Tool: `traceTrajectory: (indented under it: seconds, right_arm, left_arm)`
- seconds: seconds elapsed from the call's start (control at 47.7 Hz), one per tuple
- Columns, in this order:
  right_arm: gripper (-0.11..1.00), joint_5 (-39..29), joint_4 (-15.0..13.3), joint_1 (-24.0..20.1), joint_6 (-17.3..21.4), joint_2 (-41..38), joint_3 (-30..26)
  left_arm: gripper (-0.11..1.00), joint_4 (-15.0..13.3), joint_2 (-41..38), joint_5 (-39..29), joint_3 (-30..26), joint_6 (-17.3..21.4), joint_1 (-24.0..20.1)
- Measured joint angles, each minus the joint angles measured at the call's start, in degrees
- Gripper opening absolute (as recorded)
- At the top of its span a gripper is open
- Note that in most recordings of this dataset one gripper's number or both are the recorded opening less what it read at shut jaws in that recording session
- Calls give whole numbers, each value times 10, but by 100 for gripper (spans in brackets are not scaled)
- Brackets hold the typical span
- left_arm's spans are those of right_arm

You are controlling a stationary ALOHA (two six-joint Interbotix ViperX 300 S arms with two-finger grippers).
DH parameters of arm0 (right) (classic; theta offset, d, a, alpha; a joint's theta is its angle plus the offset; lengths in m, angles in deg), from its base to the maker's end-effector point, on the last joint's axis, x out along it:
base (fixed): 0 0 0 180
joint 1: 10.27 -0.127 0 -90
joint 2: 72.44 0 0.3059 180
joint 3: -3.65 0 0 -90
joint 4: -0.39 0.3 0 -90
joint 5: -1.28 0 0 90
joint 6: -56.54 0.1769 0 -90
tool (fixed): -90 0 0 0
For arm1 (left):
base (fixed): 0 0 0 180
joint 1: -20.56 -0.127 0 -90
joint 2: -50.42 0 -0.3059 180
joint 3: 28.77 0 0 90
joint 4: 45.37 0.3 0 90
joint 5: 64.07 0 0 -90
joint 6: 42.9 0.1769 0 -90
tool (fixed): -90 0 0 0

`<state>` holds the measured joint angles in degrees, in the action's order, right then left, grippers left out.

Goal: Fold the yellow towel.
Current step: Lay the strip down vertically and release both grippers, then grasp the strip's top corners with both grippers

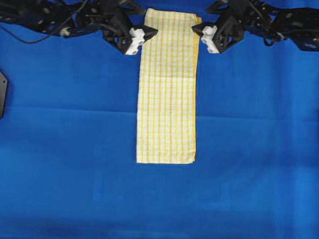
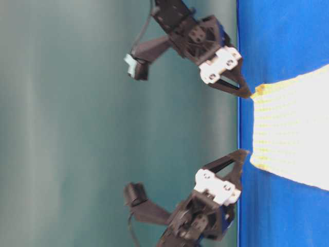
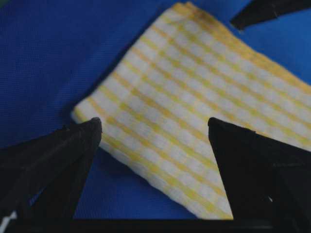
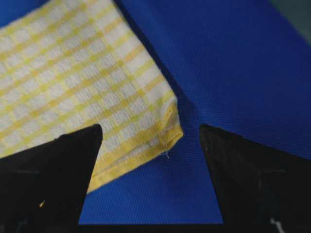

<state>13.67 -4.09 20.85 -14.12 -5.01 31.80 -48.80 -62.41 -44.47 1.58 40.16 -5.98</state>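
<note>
Flanking the far end of the towel, both grippers are seen released, with nothing held between the jaws. The left gripper is poised at the towel's far left corner, and the right gripper at the far right corner; in the overhead view the fingertips come up to the cloth's edges, and whether they touch it cannot be told. In the left wrist view the jaws are spread wide with the corner of the towel lying in the gap ahead of them, flat on the blue sheet. In the right wrist view the hemmed corner is framed likewise between parted jaws, slightly lifted at its tip. In the table-level view the two tips are seen at bench height, one at each side of the cloth's far edge.

The towel is laid out as a long narrow strip down the middle of the bench, its far end between the grippers and its other end well apart from them. A faint crosswise line and a layered hem suggest that a lengthwise fold is already done. An end-to-end fold is judged to be left: the two far corners are yet to be pinched and carried over to the opposite end.
</note>
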Motion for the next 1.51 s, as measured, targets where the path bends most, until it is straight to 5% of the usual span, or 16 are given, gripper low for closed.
traceTrajectory:
  seconds: [0.44, 0.587, 0.692, 0.775, 1.509]
  right_arm:
    - [80, 12, 23, 7, -1, -54, -26]
    - [66, 14, 33, 8, -1, -61, -30]
    - [39, 16, 36, 12, -1, -64, -32]
    - [16, 18, 36, 9, 1, -65, -33]
    - [7, 32, 37, -1, -1, -35, -22]
  left_arm:
    - [83, 0, -75, 4, -45, 0, -24]
    - [50, 0, -76, 4, -45, -5, -27]
    - [19, -1, -77, 4, -44, -4, -26]
    - [5, 0, -78, 4, -45, -5, -25]
    - [5, -1, -34, -21, -46, 11, -25]
